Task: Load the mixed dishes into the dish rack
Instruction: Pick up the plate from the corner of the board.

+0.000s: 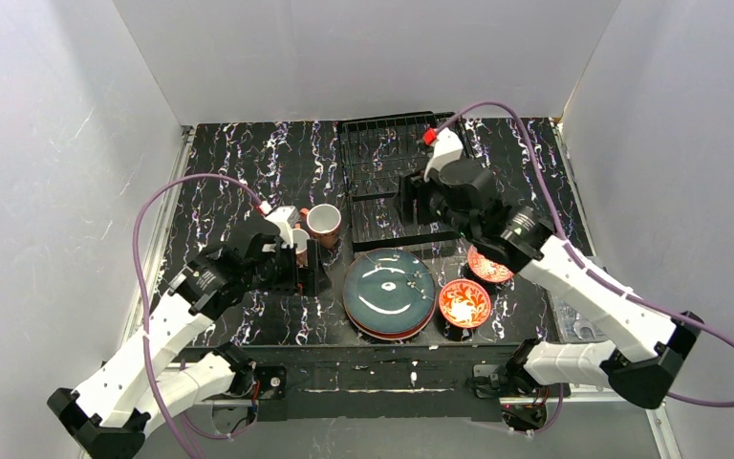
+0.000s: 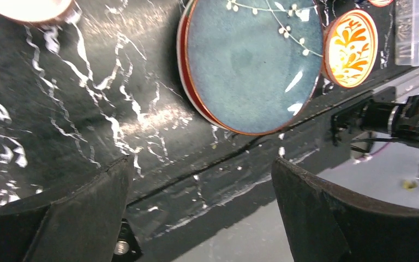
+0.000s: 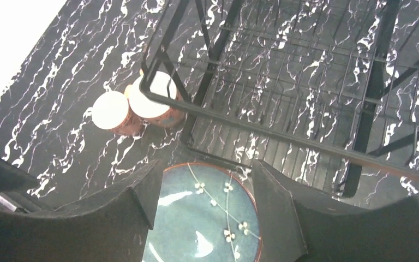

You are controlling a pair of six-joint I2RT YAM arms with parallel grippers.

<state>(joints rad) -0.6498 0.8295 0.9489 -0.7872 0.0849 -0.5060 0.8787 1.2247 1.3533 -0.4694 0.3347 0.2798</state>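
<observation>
At far centre of the black marbled table (image 1: 248,172): large black wire dish rack (image 1: 382,153). Just in front of it, plate stack topped by round dark teal plate (image 1: 389,290). Two small red-patterned bowls (image 1: 464,302) right of stack. Two terracotta mugs (image 1: 323,222) left of rack. Right gripper (image 3: 206,166) above rack's near edge, released, holding nothing. Left gripper (image 2: 201,174) by mugs, spread wide, holding nothing.
</observation>
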